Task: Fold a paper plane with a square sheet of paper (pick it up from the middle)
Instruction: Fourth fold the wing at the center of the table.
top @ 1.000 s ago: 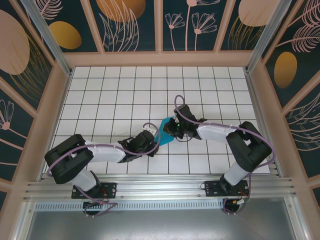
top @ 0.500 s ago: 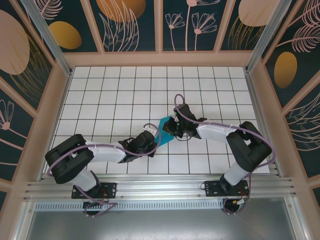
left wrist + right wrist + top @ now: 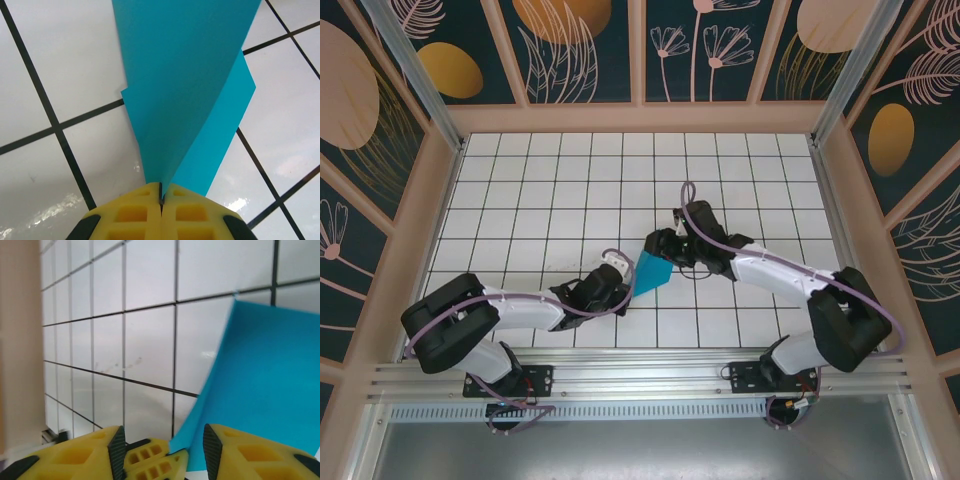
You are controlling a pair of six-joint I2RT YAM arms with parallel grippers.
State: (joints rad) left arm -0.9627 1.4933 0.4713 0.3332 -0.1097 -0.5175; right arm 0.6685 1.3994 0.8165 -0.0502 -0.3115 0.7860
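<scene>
On the white tiled table (image 3: 540, 200), the creased teal-blue square sheet of paper (image 3: 650, 272) sits near centre, about as wide as a second ago. The left claw (image 3: 161, 192) has just closed on its near tip. The right claw (image 3: 160, 440), fingers apart, has shifted to its far edge, so a further fold is likely.

The table (image 3: 540, 200) is a glossy white top ruled into square tiles by thin black lines, with a pale wooden frame (image 3: 640, 118) along its edges; between the 2 grippers, just ahead of the left gripper (image 3: 623, 283) and just below the right gripper (image 3: 665, 247), sits a folded teal sheet of paper (image 3: 651, 271); its lower layer meets the tiles; its upper layer lifts off them.
</scene>
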